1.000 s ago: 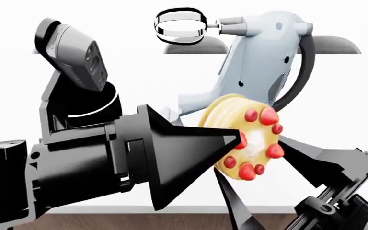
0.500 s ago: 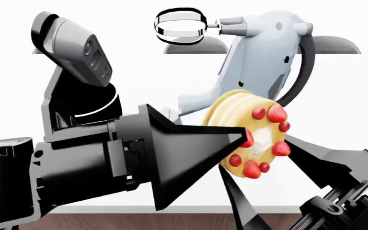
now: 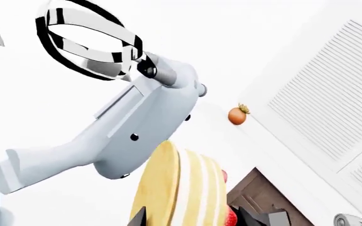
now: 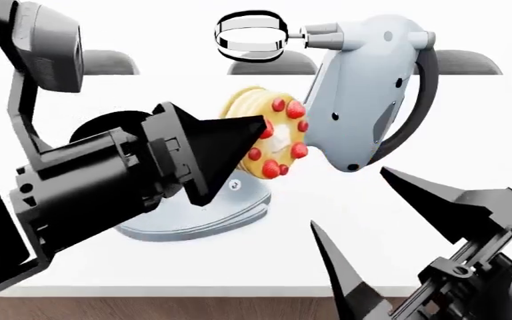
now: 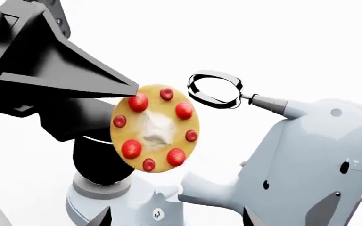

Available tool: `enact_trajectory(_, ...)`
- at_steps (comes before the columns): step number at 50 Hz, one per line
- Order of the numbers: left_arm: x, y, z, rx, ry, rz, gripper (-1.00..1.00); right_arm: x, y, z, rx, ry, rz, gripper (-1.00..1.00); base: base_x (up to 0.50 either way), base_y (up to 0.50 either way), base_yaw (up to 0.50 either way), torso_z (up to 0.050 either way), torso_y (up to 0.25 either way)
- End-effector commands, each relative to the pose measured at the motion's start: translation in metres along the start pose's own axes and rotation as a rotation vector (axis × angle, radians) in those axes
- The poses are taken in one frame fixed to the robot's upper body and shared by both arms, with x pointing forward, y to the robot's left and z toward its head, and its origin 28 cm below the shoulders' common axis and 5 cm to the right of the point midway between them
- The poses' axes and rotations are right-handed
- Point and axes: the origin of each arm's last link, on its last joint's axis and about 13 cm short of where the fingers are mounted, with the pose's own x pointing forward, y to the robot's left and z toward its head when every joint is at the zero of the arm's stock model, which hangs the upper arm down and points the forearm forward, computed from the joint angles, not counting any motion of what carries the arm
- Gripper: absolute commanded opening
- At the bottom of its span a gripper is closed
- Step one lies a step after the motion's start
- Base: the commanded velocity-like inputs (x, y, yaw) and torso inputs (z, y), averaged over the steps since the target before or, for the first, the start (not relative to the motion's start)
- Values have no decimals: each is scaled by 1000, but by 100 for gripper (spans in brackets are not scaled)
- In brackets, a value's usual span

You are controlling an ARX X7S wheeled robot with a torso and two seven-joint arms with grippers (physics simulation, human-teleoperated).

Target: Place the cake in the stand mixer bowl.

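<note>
Cake (image 4: 265,140): I have it pinched on edge between my left fingers (image 4: 247,133), lifted clear of the bench (image 4: 399,233), beside the tilted mixer head (image 4: 372,93).
Orientation: its flat axis lies sideways, strawberry face turned toward my right arm; the layered rim shows edge-on in the left wrist view.
Bowl (image 5: 102,162): the stand mixer bowl sits below and just behind the left fingers, on the mixer base (image 4: 194,213), largely hidden by the arm.
Right fingers (image 4: 389,220): spread apart, holding nothing, well apart from the cake.
Handling: I judge it light, soft, easily crushed; icing smears. Grip on the two flat faces suits it, lightly.
Whisk (image 4: 253,35): above the cake, apart from it.
</note>
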Motion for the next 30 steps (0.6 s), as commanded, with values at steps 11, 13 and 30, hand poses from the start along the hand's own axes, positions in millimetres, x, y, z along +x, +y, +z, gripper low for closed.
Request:
enact_trajectory(11,-59,-34,27,70,-250,198,-100,7,-35,-24,81,56,-170,100,0,0,0,1,0)
enact_trajectory(13,-66,-33,32,76,-281,237,-100,7,-35,-25,85,52,-174,100,0,0,0,0,0)
enact_trajectory(30,-75,-18,51,96,-345,459,-100,6,-34,-25,94,36,-180,100,0,0,0,0,1)
